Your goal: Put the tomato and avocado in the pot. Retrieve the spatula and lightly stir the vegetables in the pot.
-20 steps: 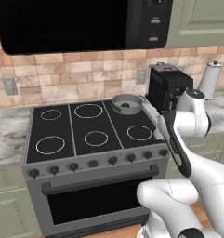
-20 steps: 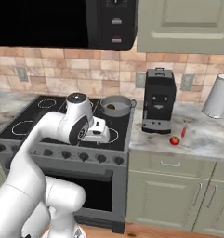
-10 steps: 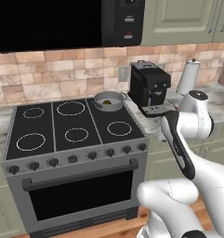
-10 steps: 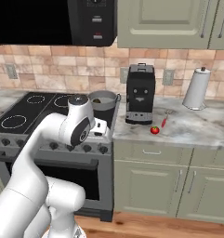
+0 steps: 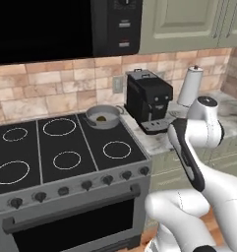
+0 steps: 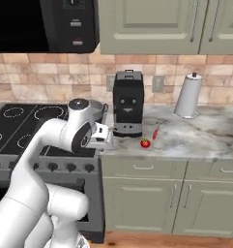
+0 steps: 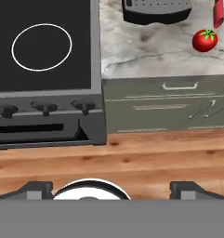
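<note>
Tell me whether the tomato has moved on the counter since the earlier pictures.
No. The tomato still lies just right of the coffee machine, beside the spatula; the whole view has shifted, not the tomato.

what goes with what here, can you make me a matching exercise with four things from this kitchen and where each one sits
Things:
1. tomato
2. pot
3. spatula
4. paper towel roll

Places:
A. on the stove's back right burner
B. upright at the back of the counter, by the wall
C. lying on the counter, right of the coffee machine
D. on the counter near its front edge

Pairs: 1-D, 2-A, 3-C, 4-B
</note>
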Available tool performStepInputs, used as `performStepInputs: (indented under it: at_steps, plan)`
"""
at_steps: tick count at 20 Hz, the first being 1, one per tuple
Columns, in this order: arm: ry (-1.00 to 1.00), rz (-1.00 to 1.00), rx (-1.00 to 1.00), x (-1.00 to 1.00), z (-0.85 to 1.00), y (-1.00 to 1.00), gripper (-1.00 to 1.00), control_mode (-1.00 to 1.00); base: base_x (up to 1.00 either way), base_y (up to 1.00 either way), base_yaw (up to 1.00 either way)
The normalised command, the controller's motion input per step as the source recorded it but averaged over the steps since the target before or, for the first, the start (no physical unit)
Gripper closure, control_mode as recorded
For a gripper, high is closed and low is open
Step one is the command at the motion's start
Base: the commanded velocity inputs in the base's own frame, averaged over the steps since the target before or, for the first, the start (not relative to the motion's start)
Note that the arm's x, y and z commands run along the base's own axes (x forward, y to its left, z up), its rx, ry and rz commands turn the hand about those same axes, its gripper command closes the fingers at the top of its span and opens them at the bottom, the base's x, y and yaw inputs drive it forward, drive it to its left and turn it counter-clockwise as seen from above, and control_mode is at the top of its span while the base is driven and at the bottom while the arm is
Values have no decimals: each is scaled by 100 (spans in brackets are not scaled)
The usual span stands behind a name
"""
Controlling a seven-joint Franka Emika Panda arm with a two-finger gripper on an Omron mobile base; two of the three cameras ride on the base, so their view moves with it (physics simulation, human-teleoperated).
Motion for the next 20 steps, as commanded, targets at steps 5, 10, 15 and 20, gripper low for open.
performStepInputs:
  at_steps: [5,10,15,20]
  plan:
    - [0,0,0,0,0,0,-100,100,70,-54,-10]
    - [0,0,0,0,0,0,-100,100,30,-100,32]
    - [0,0,0,0,0,0,-100,100,44,-23,21]
    - [0,0,0,0,0,0,-100,100,0,0,0]
